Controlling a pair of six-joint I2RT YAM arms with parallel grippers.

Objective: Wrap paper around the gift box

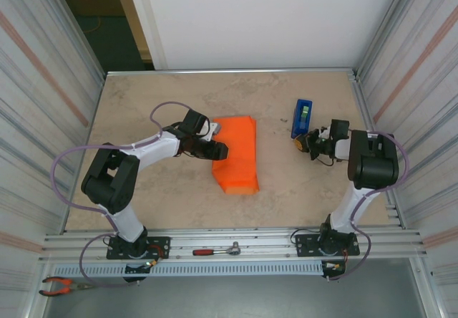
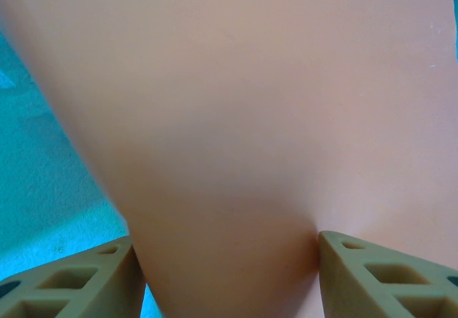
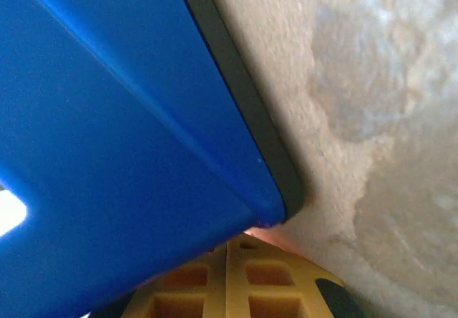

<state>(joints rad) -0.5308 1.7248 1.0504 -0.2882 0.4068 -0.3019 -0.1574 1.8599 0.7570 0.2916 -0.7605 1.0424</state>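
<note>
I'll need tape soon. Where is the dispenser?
In the top view, the blue dispenser stands right of centre, just beyond the right claw and right of the paper.

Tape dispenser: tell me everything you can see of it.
The tape dispenser is a blue, plastic-looking block with a greenish piece at its far end. The right wrist view shows smooth blue faces and a dark strip along one edge. It stands on the table, right of the orange paper and apart from it. The shut right gripper sits at its near end; whether they touch can't be told.
</note>
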